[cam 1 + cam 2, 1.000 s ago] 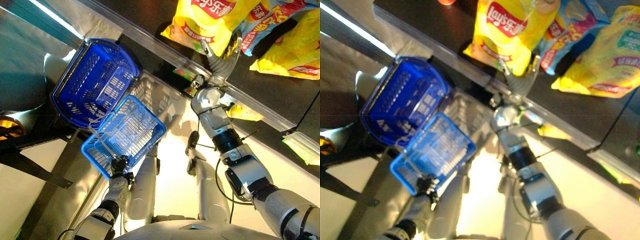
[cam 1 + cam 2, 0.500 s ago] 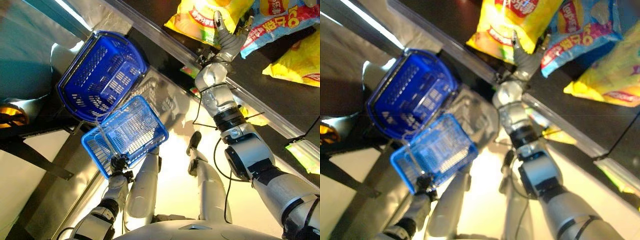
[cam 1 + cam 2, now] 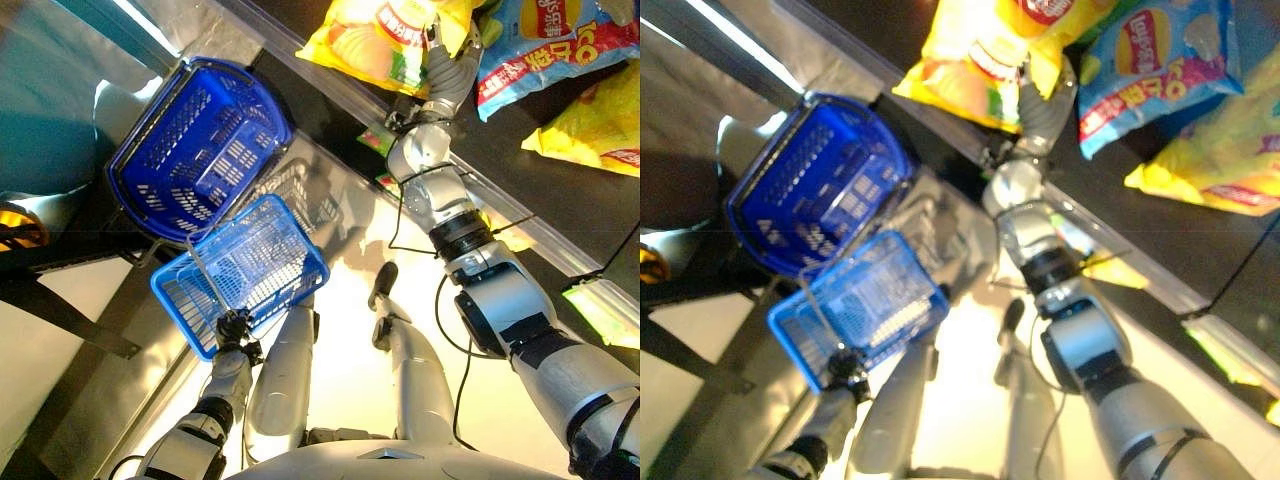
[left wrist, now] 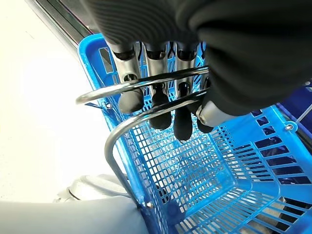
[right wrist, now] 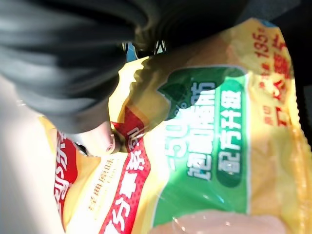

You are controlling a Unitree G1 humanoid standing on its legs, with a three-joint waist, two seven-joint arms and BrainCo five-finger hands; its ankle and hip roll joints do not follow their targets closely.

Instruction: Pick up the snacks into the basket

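I had the dark desk [image 3: 330,25] up top with the snacks on it, and a dark blue plastic basket [image 3: 195,150] sitting idle below its metal edge. The light blue plastic basket with wire handles [image 3: 245,270] hung from my left hand [image 3: 235,325], fingers hooked round both handles; it looked empty in the left wrist view. On the desk lay the big yellow crinkly chip bag [image 3: 385,40], a blue chip bag [image 3: 545,45] just beside it, and another yellow bag [image 3: 595,130] off to the right. My right hand [image 3: 445,70] was on the first yellow bag at its lower edge, touching it.

To do this step well I judged I should pinch a fold of the foil near the bag's edge, close firmly before lifting, then swing it over the light blue basket without dragging the blue bag along.

Hard to read: the right wrist view was mostly bag print and dark cover, fingers buried against the foil, so I couldn't tell if that hand was clenched or loose. All three bags were cut off by the frame.
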